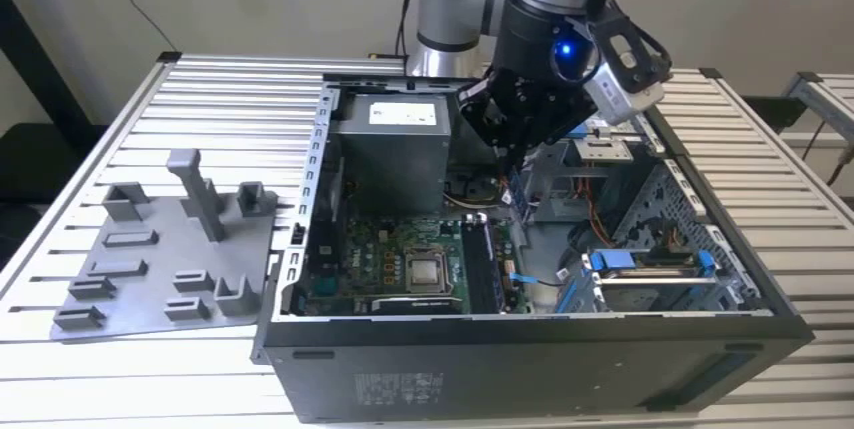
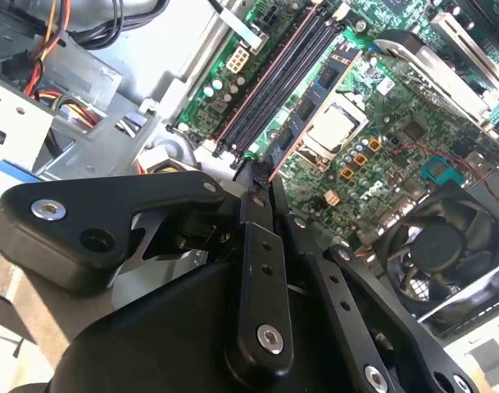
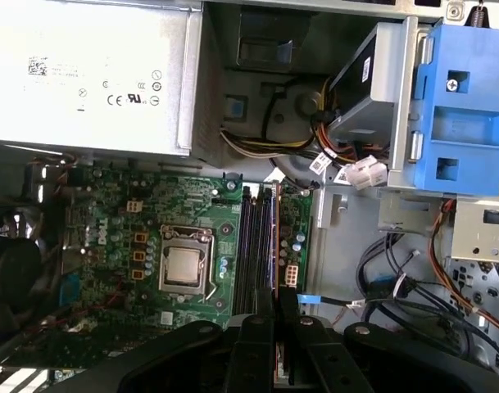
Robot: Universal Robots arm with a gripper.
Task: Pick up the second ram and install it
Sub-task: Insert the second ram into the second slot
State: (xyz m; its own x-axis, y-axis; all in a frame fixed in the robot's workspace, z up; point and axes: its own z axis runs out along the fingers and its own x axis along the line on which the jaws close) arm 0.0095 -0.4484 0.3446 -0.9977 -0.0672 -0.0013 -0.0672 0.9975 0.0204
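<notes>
The second ram, a long thin dark memory stick with a blue label [image 2: 316,92], is up in the air over the open case, pinched in the claw. As far as I can tell it's not seated in anything yet.

Big stuff first. The silver slatted metal table [image 1: 160,109] carries the black desktop tower case [image 1: 534,369]. The case is laid on its side with the panel off, which is pretty much the only way an arm coming from above gets at the board.

On the exterior view's left of the case sits the grey plastic holder tray [image 1: 147,299]. It has upright posts and pockets, and I'd guess those keep parts standing on edge so they can be grabbed by their flat faces.

Inside the case lies the green motherboard [image 3: 110,246], and beside the CPU socket run the long black memory slots [image 3: 251,246]. The stick is held on edge and lined up lengthwise with those slots, looks like so it can drop straight into one. In the first wrist view it reads as a thin orange-edged line over them.

The black two-finger claw [image 2: 265,184] is closed down to just the stick's thickness, one finger on each flat face, and it's touching nothing else.
</notes>
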